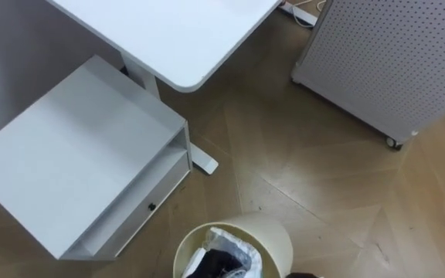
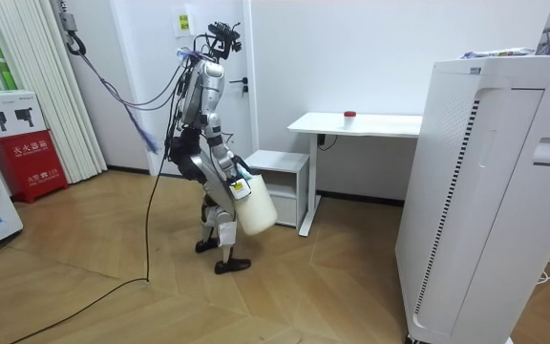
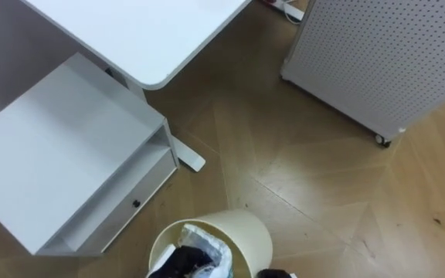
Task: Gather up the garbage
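Observation:
I stand before the white desk (image 2: 356,123) and carry a cream waste bin (image 1: 265,235) in front of my body. The bin is tilted and lined with a crumpled clear bag (image 1: 242,251). My left hand (image 1: 216,264) comes up from the bottom edge, its dark fingers curled over the bin's near rim into the liner. A sliver of my right hand (image 1: 304,275) sits just right of the bin. In the room view that right hand (image 2: 240,186) rests at the bin's (image 2: 256,208) top. A small red object (image 2: 349,115) lies on the desk.
A white low cabinet (image 1: 76,154) with an open shelf stands under the desk's (image 1: 168,38) left end, and the desk's foot (image 1: 203,160) reaches onto the wood floor. A white perforated unit on castors (image 1: 385,54) stands at the right.

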Available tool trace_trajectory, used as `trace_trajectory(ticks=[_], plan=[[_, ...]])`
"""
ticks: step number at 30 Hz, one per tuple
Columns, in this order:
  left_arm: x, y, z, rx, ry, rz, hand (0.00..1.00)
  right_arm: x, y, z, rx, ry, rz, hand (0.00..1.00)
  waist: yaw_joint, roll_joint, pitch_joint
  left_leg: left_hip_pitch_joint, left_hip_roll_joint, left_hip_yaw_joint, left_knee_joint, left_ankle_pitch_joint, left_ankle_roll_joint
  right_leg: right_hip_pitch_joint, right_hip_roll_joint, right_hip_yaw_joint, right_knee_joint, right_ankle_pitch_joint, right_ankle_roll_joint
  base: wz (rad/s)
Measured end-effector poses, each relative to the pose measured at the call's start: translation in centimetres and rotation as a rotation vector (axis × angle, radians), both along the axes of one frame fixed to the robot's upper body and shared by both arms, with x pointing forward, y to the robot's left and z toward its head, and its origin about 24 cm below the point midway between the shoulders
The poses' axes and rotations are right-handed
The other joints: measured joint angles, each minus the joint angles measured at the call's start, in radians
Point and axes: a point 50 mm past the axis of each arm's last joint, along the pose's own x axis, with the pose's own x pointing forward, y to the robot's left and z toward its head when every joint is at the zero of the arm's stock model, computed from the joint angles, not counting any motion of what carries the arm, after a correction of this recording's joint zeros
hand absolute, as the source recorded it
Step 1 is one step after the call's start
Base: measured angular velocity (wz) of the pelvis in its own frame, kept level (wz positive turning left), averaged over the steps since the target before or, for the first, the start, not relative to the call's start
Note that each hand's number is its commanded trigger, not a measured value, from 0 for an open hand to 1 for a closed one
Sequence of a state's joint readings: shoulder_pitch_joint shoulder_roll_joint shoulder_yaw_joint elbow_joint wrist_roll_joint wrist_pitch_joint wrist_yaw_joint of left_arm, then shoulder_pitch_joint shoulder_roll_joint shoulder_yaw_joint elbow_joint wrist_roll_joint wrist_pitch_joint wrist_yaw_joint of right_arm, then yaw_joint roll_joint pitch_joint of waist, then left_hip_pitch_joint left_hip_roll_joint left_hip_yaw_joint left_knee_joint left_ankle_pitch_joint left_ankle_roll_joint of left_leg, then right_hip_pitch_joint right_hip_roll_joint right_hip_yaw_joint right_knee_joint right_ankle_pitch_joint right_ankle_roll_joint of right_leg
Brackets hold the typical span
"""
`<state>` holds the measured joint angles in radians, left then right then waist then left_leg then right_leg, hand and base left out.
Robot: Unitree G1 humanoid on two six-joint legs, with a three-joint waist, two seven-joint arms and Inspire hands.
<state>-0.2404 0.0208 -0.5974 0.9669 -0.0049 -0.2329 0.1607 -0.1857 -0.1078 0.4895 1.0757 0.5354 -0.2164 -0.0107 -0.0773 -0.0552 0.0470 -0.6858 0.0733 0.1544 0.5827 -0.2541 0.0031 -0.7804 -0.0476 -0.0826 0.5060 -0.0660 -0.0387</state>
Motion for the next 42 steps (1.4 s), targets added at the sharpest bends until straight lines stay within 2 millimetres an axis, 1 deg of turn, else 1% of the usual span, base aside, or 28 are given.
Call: trace_trajectory(ticks=[10, 12, 17, 21, 25, 27, 30, 32, 33, 34, 36, 37, 39, 41, 42], plan=[[-1.2, 0.2, -1.0, 0.053, 0.053, -0.071, 0.00, -0.2, 0.1, -0.1, -0.014, 0.006, 0.041, 1.00, 0.004, 0.005, -0.0029, 0.002, 0.000, 0.000, -0.002, 0.000, 0.000, 0.004, 0.002, 0.000, -0.010, 0.005, 0.002, 0.00], [-1.4, 0.2, -1.2, 0.053, 0.071, -0.081, 0.00, -0.4, 0.0, -0.3, -0.013, 0.016, 0.041, 1.00, 0.005, 0.006, -0.0034, 0.012, 0.001, 0.001, -0.008, 0.001, -0.001, 0.014, 0.003, 0.000, -0.016, 0.006, 0.002, 0.00], [-2.1, 0.4, -1.7, 0.051, 0.107, -0.093, 0.00, -1.1, 0.0, -0.6, 0.000, 0.044, 0.044, 1.00, 0.006, 0.013, -0.0085, 0.044, 0.000, 0.006, -0.043, 0.011, -0.001, 0.047, 0.007, 0.001, -0.056, 0.020, 0.003, -0.03], [-2.3, 0.3, -1.8, 0.076, 0.103, -0.131, 0.00, -1.0, 0.0, -0.6, 0.005, 0.047, 0.048, 1.00, 0.013, 0.013, -0.0085, 0.055, 0.000, 0.008, -0.046, 0.014, -0.001, 0.056, 0.008, 0.003, -0.056, 0.021, 0.003, -0.01], [-2.2, 0.3, -1.8, 0.123, 0.080, -0.175, 0.00, -1.2, -0.6, -0.9, -0.003, 0.071, 0.044, 1.00, 0.040, 0.011, -0.0068, 0.125, -0.002, 0.033, -0.078, 0.013, -0.001, 0.102, 0.010, 0.027, -0.058, 0.017, 0.007, -0.14], [-2.1, 0.8, -1.8, 0.157, 0.064, -0.188, 0.00, -1.3, -0.8, -0.9, 0.007, 0.076, 0.035, 1.00, 0.037, 0.011, -0.0064, 0.150, -0.003, 0.037, -0.086, 0.011, -0.001, 0.122, 0.010, 0.032, -0.058, 0.013, 0.009, -0.10], [-2.0, 1.5, -1.8, 0.205, 0.040, -0.197, 0.00, -1.5, -1.1, -1.0, 0.018, 0.086, 0.022, 1.00, 0.034, 0.012, -0.0045, 0.198, 0.002, 0.047, -0.088, 0.002, -0.002, 0.167, 0.020, 0.048, -0.069, 0.009, 0.012, -0.13], [-1.6, 2.1, -1.5, 0.220, 0.016, -0.197, 0.00, -1.8, -2.0, -1.1, 0.009, 0.095, 0.007, 1.00, 0.031, 0.018, -0.0012, 0.251, 0.003, 0.062, -0.102, -0.004, 0.000, 0.214, 0.025, 0.060, -0.089, 0.012, 0.016, -0.23], [-1.4, 2.3, -1.3, 0.223, 0.002, -0.197, 0.00, -1.8, -2.2, -1.1, 0.008, 0.095, -0.002, 1.00, 0.031, 0.020, 0.0004, 0.263, 0.003, 0.063, -0.105, -0.005, 0.001, 0.224, 0.028, 0.064, -0.093, 0.013, 0.018, -0.25], [-1.0, 2.7, -0.9, 0.224, -0.025, -0.191, 0.00, -1.9, -2.7, -1.1, 0.007, 0.099, -0.024, 1.00, 0.031, 0.021, 0.0003, 0.286, 0.003, 0.064, -0.108, -0.011, 0.002, 0.243, 0.033, 0.079, -0.098, 0.014, 0.021, -0.29], [-0.3, 3.1, -0.2, 0.211, -0.068, -0.168, 0.00, -2.0, -3.3, -1.1, 0.009, 0.099, -0.060, 1.00, 0.030, 0.022, 0.0001, 0.319, 0.000, 0.070, -0.114, -0.018, 0.005, 0.269, 0.034, 0.087, -0.100, 0.013, 0.024, -0.26], [0.1, 3.3, 0.3, 0.204, -0.096, -0.153, 0.00, -2.2, -3.8, -1.1, 0.009, 0.100, -0.085, 1.00, 0.030, 0.021, -0.0003, 0.343, -0.002, 0.081, -0.124, -0.019, 0.007, 0.286, 0.034, 0.093, -0.104, 0.012, 0.027, -0.22], [0.1, 3.4, 0.8, 0.183, -0.123, -0.132, 0.00, -2.6, -4.4, -1.3, 0.009, 0.109, -0.119, 1.00, 0.030, 0.023, -0.0012, 0.390, -0.004, 0.097, -0.150, -0.019, 0.008, 0.322, 0.037, 0.107, -0.121, 0.014, 0.032, -0.21], [-0.2, 3.5, 1.2, 0.167, -0.156, -0.135, 0.00, -3.6, -4.8, -1.5, 0.018, 0.120, -0.145, 1.00, 0.017, 0.031, -0.0063, 0.443, -0.005, 0.105, -0.183, -0.020, 0.008, 0.375, 0.041, 0.109, -0.149, 0.017, 0.036, -0.10], [-0.3, 3.6, 1.3, 0.168, -0.163, -0.138, 0.00, -3.8, -4.8, -1.6, 0.019, 0.122, -0.152, 1.00, 0.016, 0.031, -0.0064, 0.455, -0.005, 0.107, -0.191, -0.020, 0.008, 0.385, 0.042, 0.112, -0.152, 0.017, 0.037, -0.13]])
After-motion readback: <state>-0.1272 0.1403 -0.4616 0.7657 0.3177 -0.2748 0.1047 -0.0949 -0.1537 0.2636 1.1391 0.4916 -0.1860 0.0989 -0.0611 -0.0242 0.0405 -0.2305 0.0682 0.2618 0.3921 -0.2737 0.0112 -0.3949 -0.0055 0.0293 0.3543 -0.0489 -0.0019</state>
